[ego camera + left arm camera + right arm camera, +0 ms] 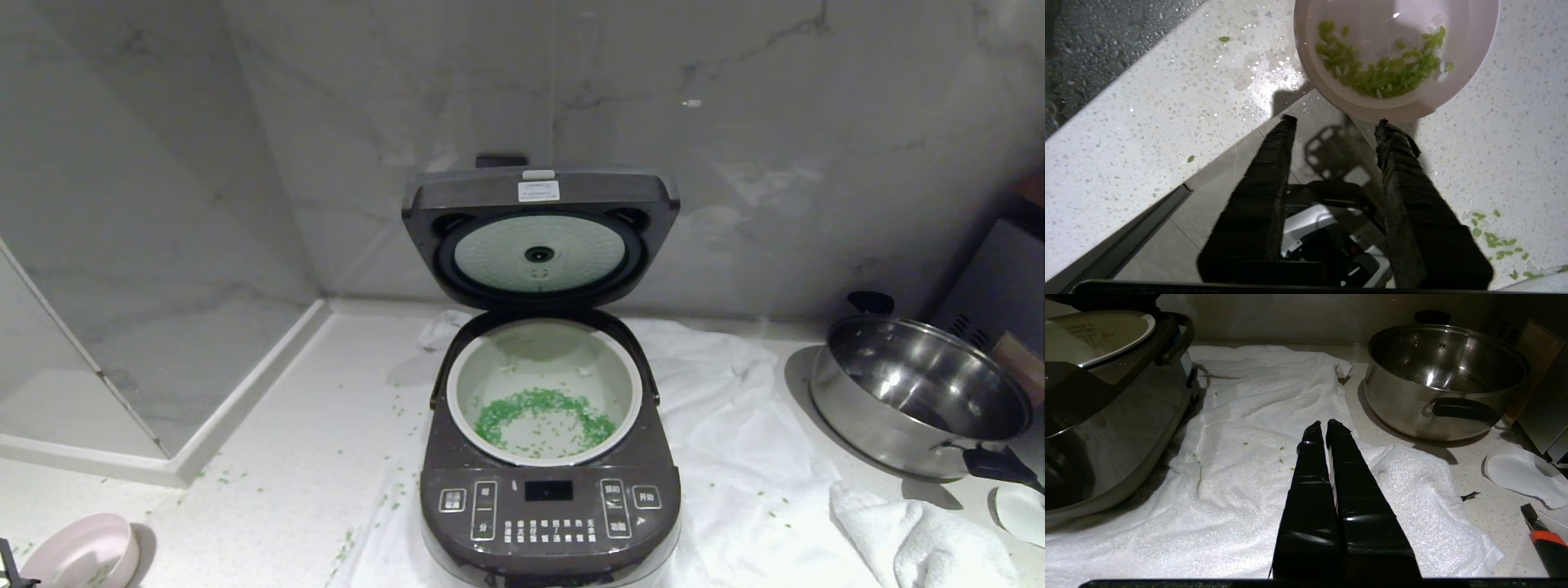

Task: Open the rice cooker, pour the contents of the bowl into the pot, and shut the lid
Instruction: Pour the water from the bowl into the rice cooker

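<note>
A pale speckled stone counter (269, 457) runs along a grey marble-veined wall (775, 147), and a rumpled white towel (735, 457) is spread under and to the right of the rice cooker (549, 506). Its lid (539, 233) stands upright at the back, and the pot (544, 390) holds a ring of the green contents (543, 412); stray green bits dot the counter and towel. The pink bowl (82, 551) sits on the counter at the near left edge with some bits left inside. The left gripper (1337, 122) is beside its rim, fingers apart and holding nothing. The right gripper (1326, 425) hangs over the towel, fingers pressed together and empty. A steel pan (922, 396) stands at the right.
</note>
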Robot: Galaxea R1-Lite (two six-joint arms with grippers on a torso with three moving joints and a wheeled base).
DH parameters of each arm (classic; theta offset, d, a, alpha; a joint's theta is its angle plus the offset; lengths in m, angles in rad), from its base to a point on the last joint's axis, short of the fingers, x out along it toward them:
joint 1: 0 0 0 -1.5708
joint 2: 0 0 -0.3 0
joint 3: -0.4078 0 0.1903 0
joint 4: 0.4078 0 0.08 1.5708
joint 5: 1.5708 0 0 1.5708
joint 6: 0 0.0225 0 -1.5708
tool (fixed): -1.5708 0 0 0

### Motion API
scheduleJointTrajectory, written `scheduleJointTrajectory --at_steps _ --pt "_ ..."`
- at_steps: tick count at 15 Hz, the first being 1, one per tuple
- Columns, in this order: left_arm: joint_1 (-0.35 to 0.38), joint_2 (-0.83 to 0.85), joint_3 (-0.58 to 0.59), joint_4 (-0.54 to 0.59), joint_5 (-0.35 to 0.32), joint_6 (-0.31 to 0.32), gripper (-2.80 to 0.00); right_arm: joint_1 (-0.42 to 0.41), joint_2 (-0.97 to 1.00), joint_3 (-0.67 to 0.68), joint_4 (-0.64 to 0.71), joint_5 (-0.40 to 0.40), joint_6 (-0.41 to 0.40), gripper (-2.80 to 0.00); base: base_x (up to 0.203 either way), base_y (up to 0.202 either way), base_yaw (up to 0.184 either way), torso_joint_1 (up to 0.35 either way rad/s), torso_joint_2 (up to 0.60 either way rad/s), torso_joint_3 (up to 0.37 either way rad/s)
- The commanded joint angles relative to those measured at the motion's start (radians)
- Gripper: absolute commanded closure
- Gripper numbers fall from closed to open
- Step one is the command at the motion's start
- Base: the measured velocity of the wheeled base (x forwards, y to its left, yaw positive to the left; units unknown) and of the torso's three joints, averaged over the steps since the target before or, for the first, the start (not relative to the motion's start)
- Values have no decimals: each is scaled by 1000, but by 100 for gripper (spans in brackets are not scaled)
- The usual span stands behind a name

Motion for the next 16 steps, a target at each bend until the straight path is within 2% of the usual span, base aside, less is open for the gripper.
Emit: scheduleJointTrajectory --at_steps 1,5,10,16 --pt "3 64 -2 -43 1 -4 -280 0 0 0 0 0 0 0 0 0 0 0 0 0" --pt "25 165 -12 -146 5 -10 -280 0 0 0 0 0 0 0 0 0 0 0 0 0" --pt "61 275 -67 -155 5 -10 -280 0 0 0 0 0 0 0 0 0 0 0 0 0" --pt "60 361 -83 -204 6 -43 -280 0 0 0 0 0 0 0 0 0 0 0 0 0"
